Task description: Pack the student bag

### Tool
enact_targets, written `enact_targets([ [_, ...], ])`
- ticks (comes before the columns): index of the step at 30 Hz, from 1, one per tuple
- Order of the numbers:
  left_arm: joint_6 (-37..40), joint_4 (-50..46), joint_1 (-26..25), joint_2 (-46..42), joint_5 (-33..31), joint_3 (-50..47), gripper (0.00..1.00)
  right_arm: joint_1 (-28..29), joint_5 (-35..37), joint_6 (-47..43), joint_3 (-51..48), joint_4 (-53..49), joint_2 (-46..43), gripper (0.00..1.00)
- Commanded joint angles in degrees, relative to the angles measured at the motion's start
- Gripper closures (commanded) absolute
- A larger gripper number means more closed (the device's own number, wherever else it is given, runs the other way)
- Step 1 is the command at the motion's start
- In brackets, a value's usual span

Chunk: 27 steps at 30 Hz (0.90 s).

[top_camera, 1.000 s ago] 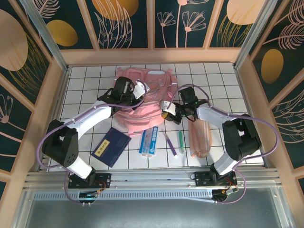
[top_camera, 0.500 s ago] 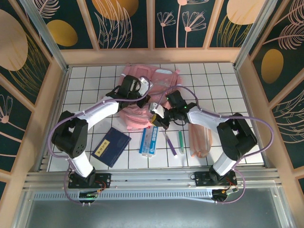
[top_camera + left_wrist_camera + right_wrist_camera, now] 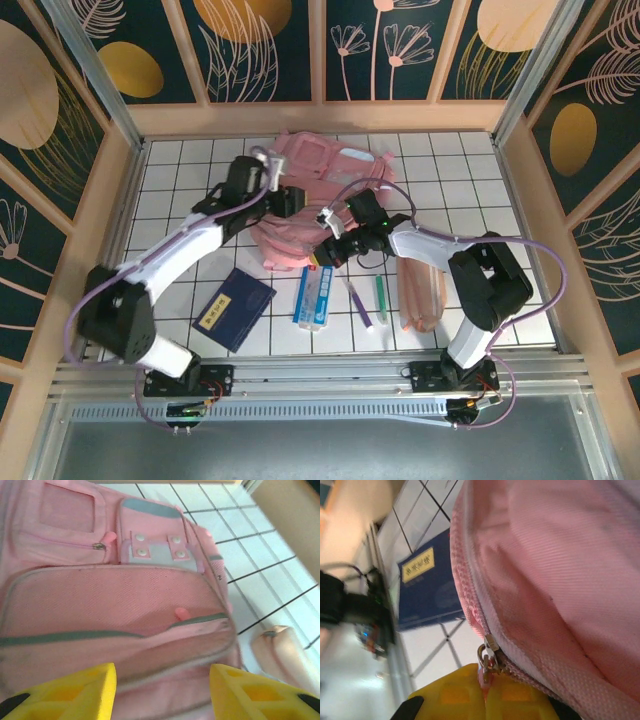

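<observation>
The right gripper (image 3: 485, 695) is clamping the metal zip pull (image 3: 487, 661) on the large pink fabric backpack (image 3: 115, 600), the left gripper (image 3: 162, 685) gaping, the near-left navy booklet (image 3: 233, 308) lying unpacked.

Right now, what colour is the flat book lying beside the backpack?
The book is navy blue with a small yellow label, clearest in the right wrist view.

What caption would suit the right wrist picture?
Yellow-fingered right gripper pinching the zipper pull of the student bag, navy booklet on white tiles behind.
</observation>
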Motion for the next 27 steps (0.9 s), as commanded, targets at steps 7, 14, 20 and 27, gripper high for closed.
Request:
enact_targets([
  [7,-31.94,6.8,-3.03,-12.86,12.28,-25.2,0.51,3.42,-4.49,38.35,-1.86,3.42,1.9,0.95],
  [14,-32.0,6.17,-5.15,-12.38,8.98,-26.14,0.5,4.77,3.75,38.73,0.52,-3.29,0.81,0.63],
  [20,-28.95,2.57,-9.38,-9.64,4.68,-23.9,0.5,2.11,12.35,37.23,-3.28,-11.69,-7.16,0.53],
  [27,-30.91,2.82,-17.33,-7.46,-6.65,-21.37,0.5,-2.09,29.17,36.73,-6.04,-17.83,-15.95,0.52],
])
